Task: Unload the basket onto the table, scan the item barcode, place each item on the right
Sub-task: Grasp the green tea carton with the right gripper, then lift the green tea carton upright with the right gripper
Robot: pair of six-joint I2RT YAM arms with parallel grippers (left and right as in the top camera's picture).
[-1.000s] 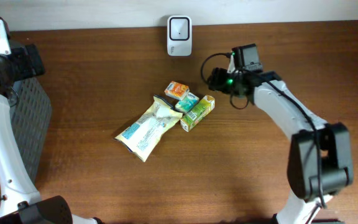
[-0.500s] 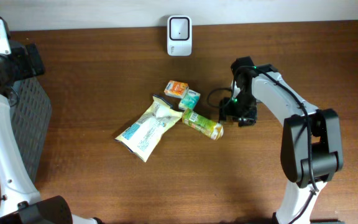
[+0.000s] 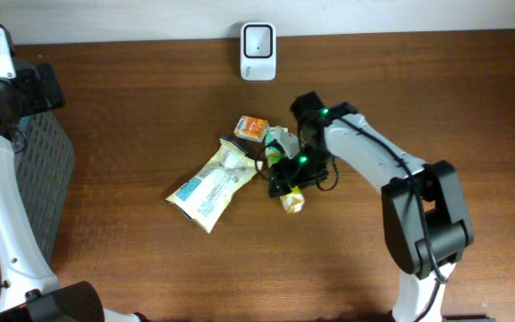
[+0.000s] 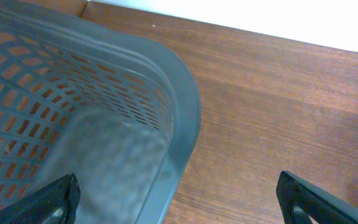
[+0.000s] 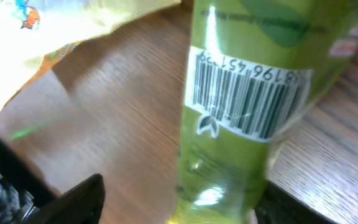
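In the counter point(image 3: 132, 268) middle, the right fingers point(image 5: 73, 199) stand released around the green carton point(image 5: 241, 93); seemingly light, stiff, slick: take its long sides.

The right gripper point(image 3: 285, 179) hangs over a green-yellow drink carton point(image 3: 292, 203) — near a pale crinkled plastic snack bag point(image 3: 211, 183).

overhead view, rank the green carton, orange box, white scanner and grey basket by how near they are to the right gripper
1. green carton, right under the right gripper, mid-table
2. orange box, up and left of it
3. white scanner, at the back edge
4. grey basket, far left
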